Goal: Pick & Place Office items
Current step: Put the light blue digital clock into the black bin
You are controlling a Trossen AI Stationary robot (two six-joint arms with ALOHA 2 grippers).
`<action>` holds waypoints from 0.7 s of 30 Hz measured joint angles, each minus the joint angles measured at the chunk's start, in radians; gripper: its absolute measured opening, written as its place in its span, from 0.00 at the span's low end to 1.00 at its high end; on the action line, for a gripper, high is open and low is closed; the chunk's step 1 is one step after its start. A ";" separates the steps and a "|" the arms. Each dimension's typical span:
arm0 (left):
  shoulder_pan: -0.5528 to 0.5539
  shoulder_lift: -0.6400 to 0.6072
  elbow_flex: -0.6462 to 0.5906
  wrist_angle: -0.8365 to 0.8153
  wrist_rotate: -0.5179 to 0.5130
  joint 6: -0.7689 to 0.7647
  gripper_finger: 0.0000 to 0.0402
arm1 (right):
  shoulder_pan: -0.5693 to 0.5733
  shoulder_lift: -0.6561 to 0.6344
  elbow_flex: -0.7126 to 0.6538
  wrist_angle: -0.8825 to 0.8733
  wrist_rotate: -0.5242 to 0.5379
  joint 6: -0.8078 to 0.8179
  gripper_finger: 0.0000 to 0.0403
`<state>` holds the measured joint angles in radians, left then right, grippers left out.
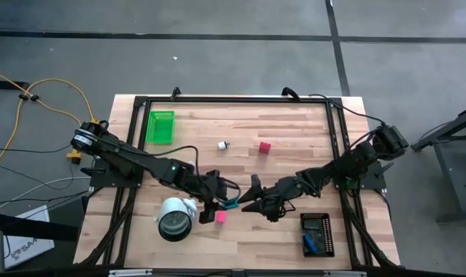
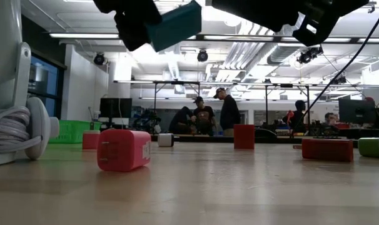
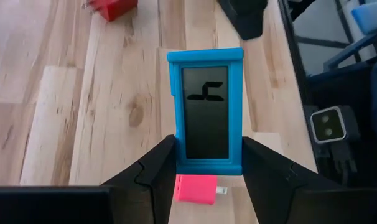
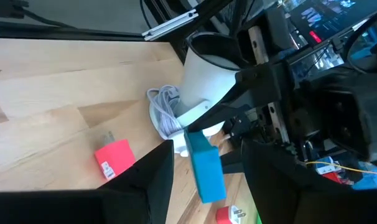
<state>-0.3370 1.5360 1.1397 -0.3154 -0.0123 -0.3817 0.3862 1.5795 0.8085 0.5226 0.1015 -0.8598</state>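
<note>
L gripper holds the blue item by its end, lifted above the table near the pink plug, w/ R gripper part-open just beside: a bump could knock it loose

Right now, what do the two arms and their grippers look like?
Both arms are dark, jointed links. The left arm has a silver ring at its base and a small green light midway. The left gripper and right gripper each have two black, wedge-shaped fingers.
</note>
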 joint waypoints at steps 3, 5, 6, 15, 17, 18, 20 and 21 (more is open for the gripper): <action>0.000 0.000 0.000 0.025 0.000 0.000 0.39 | 0.000 0.000 0.000 -0.001 -0.003 0.000 0.44; 0.000 0.000 0.000 0.040 0.000 0.000 0.39 | 0.000 0.000 0.000 0.000 -0.010 0.003 0.44; 0.000 0.000 0.000 0.046 0.000 0.000 0.39 | 0.000 0.000 0.000 0.000 -0.016 0.003 0.44; 0.000 0.000 0.000 0.069 0.000 0.000 0.39 | 0.000 0.000 0.000 0.003 -0.027 0.003 0.43; 0.000 0.000 0.000 0.076 0.000 0.000 0.39 | 0.000 0.000 0.000 0.005 -0.027 0.003 0.43; 0.000 0.000 0.000 0.077 0.000 0.000 0.39 | 0.000 0.000 0.000 0.006 -0.027 0.003 0.43; 0.000 0.000 0.000 0.078 0.000 0.000 0.39 | 0.000 0.000 0.000 0.010 -0.027 0.003 0.43; 0.000 0.000 0.000 0.079 0.000 0.000 0.39 | 0.000 0.000 0.000 0.013 -0.027 0.003 0.43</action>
<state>-0.3370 1.5356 1.1397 -0.2368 -0.0120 -0.3813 0.3862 1.5791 0.8085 0.5352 0.0744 -0.8571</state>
